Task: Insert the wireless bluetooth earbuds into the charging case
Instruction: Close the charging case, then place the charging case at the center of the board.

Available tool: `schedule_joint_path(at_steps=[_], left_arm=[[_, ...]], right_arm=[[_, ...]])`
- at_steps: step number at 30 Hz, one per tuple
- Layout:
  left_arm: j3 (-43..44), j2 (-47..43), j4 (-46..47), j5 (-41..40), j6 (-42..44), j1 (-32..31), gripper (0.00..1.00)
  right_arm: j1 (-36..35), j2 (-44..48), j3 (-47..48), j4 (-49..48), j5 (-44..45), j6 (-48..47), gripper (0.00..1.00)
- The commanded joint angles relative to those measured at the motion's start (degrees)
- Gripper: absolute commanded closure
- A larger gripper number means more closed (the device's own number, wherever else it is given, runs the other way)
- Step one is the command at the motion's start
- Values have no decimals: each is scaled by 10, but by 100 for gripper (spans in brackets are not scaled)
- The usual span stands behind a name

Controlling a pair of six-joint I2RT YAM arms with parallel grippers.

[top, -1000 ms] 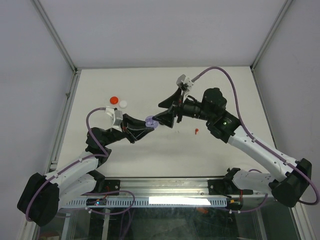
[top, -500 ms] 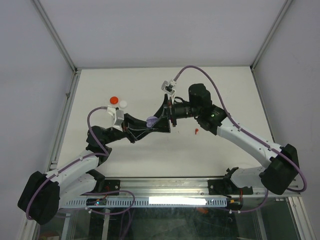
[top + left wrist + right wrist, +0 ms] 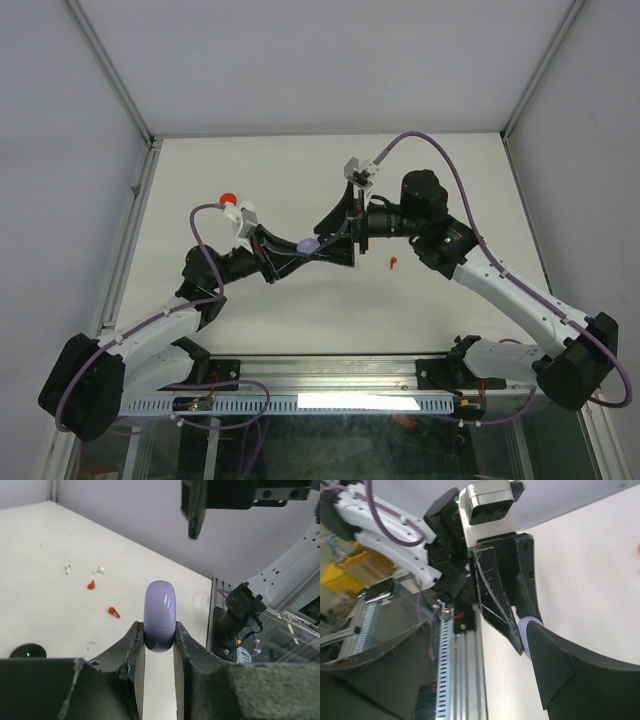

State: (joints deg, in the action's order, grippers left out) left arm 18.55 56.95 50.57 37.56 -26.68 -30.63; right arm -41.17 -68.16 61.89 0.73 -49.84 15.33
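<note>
My left gripper (image 3: 308, 246) is shut on a lavender charging case (image 3: 309, 243), a rounded disc that the left wrist view shows edge-on (image 3: 160, 609) between the fingertips (image 3: 136, 639). My right gripper (image 3: 336, 237) faces it from the right, open wide. In the right wrist view the case (image 3: 525, 628) sits just behind one of that gripper's fingers (image 3: 560, 665); I cannot tell whether they touch. A red earbud (image 3: 392, 263) lies on the table right of the grippers. Two red earbuds (image 3: 114, 612) (image 3: 91, 584) and two white ones (image 3: 99, 570) (image 3: 67, 569) lie on the table beyond the case.
A red disc (image 3: 228, 198) lies at the table's left, partly behind the left wrist camera. A dark round thing (image 3: 27, 651) shows at the left wrist view's lower left. White table (image 3: 420, 300), walls on three sides, metal rail (image 3: 330, 372) along the near edge.
The left arm has turned the lavender case slightly. The right gripper moved a little left at the case, then drew back slightly, still open.
</note>
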Motion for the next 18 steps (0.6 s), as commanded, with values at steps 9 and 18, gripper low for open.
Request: schedule_joint_path(at_steps=[9,18], left_arm=[[55,47,-290,-160,-96,6,100],[31,122,-295,-232,-186,9,96]], right_arm=[[8,93,-110,49,403,-65,18],[8,153,-179,58,498,-67,17]])
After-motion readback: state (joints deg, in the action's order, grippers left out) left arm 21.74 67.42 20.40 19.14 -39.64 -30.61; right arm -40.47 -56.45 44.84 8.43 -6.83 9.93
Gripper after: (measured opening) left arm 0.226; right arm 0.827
